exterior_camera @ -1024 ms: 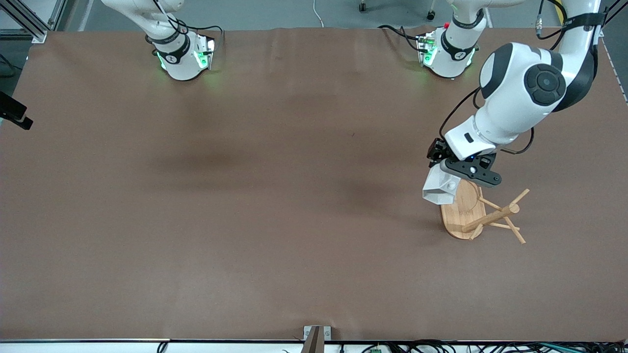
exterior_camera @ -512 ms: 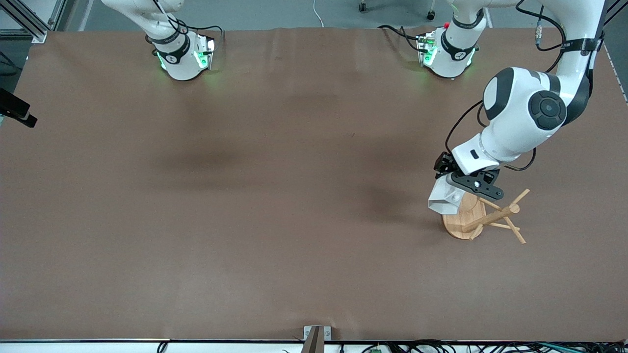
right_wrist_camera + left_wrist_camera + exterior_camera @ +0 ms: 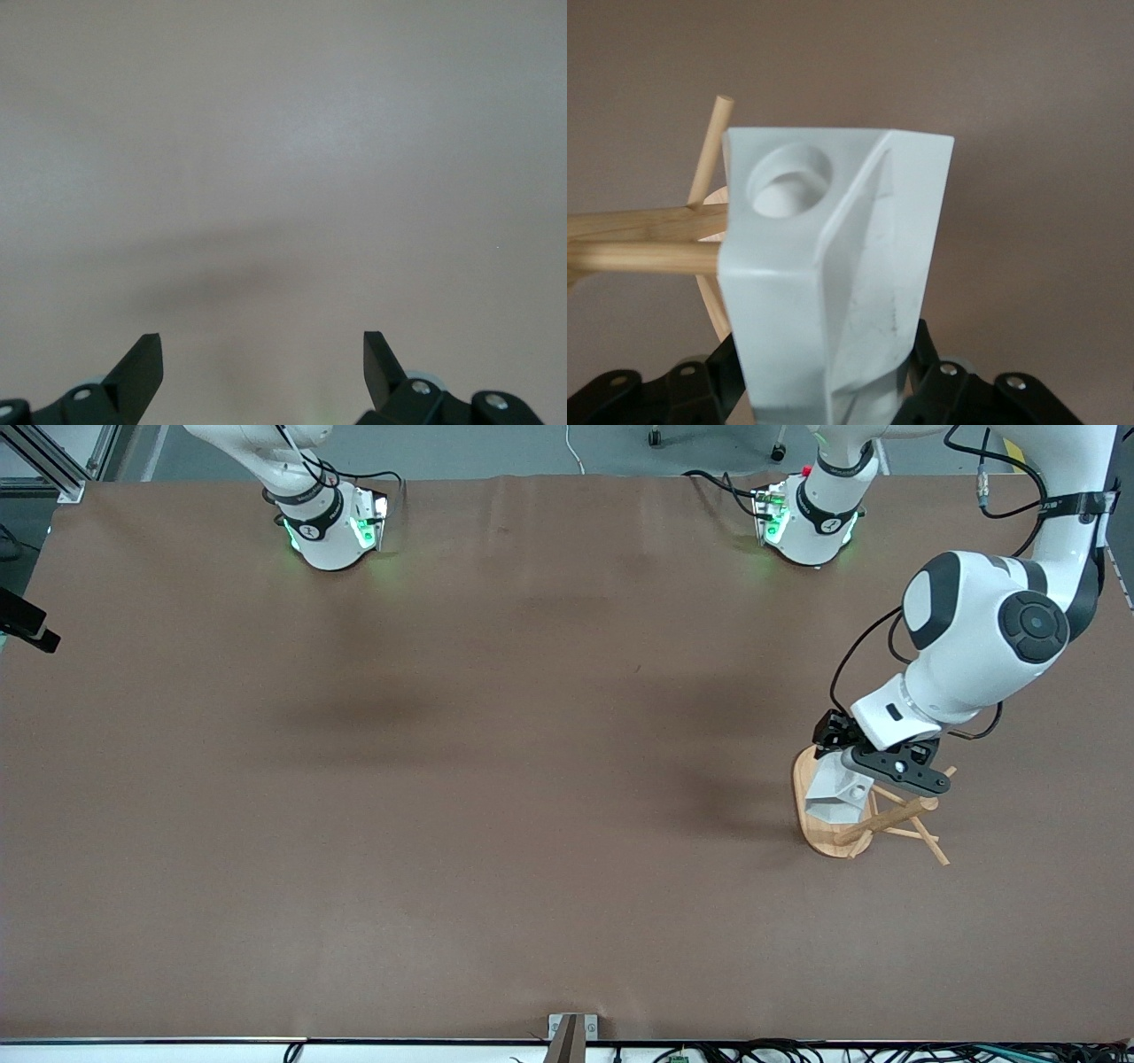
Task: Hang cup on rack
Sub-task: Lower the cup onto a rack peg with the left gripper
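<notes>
The cup (image 3: 837, 793) is gripped by the left gripper (image 3: 864, 772), whose fingers are clamped on its body, and it is held in the air over the oval base of the rack (image 3: 819, 828). The rack is stood on the desk (image 3: 496, 797) toward the left arm's end, closer to the edge by the front camera than to the edge where the arm bases are mounted.

In the left wrist view the cup (image 3: 833, 274) is seen held between the black fingers (image 3: 713, 381), with the round hole of its handle tab turned toward the rack (image 3: 647, 239). A peg is seen running up to the cup's side just below that hole; whether it is touched cannot be told. The hole itself is seen unthreaded, with no peg passed through it.

The right gripper (image 3: 263, 363) is seen in part at the left edge of the front view, and in its own wrist view, its fingers (image 3: 142, 367) spread wide apart with nothing between them, over bare brown desk (image 3: 283, 159). The right arm is kept waiting.
</notes>
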Robot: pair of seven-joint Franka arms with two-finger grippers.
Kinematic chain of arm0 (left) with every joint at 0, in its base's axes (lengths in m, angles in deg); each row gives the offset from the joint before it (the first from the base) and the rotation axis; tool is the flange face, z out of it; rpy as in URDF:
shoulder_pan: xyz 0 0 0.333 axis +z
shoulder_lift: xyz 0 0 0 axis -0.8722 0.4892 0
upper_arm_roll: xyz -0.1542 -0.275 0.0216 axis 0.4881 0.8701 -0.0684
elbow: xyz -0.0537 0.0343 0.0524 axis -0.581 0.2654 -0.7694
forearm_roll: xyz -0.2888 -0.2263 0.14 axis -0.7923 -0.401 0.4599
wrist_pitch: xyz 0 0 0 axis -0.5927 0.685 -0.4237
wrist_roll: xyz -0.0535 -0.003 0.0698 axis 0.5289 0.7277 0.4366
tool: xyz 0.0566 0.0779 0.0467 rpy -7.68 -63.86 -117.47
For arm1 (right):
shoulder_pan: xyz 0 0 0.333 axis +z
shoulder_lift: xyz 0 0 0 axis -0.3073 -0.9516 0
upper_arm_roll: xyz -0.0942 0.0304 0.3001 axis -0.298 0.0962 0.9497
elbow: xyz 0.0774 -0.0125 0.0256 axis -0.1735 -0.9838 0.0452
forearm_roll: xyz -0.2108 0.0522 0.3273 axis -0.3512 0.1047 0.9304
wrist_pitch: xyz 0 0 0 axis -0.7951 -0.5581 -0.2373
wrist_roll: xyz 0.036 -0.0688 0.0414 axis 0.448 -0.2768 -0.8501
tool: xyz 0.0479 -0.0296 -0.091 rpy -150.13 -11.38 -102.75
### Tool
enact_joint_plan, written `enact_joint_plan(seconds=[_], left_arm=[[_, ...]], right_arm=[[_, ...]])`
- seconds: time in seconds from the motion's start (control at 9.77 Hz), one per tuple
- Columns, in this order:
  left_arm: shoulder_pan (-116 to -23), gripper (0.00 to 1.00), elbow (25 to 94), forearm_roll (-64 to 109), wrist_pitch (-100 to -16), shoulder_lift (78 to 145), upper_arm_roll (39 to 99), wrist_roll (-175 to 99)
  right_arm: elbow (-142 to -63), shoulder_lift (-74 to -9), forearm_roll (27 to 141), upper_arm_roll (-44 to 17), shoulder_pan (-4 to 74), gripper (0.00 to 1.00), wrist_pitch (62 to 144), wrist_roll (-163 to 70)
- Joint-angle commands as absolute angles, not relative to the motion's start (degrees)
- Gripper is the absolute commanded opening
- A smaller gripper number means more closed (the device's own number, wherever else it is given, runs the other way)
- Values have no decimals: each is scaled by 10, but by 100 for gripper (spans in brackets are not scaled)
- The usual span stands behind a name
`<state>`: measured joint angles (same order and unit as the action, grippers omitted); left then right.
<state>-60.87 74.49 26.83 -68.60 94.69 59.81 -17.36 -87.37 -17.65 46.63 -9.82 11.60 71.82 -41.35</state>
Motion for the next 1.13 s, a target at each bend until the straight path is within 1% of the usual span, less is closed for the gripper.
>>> enact_joint_plan(seconds=[0.0, 0.1, 0.2, 0.31, 0.41, 0.51, 0.61, 1.02], left_arm=[[-611, 0, 752, 258, -691, 955, 592, -160], [-610, 1, 752, 258, -691, 959, 588, -160], [-610, 4, 752, 254, -692, 962, 587, -161], [-610, 13, 752, 242, -691, 964, 587, -161], [-610, 30, 752, 236, -692, 965, 586, -161], [-610, 88, 752, 236, -692, 965, 583, -162], [-610, 100, 751, 236, -692, 964, 583, -162], [-609, 100, 746, 236, -690, 952, 583, -179]], right_arm=[[-875, -173, 476, -94, 107, 100, 713, -420], [-875, -174, 476, -94, 107, 100, 713, -420], [-875, -174, 476, -94, 107, 100, 713, -420], [-875, -174, 476, -94, 107, 100, 713, -420], [-876, -174, 476, -94, 107, 100, 711, -420], [-876, -174, 476, -94, 107, 100, 709, -421], [-876, -174, 476, -94, 107, 100, 711, -421], [-876, -174, 476, -94, 107, 100, 714, -421]])
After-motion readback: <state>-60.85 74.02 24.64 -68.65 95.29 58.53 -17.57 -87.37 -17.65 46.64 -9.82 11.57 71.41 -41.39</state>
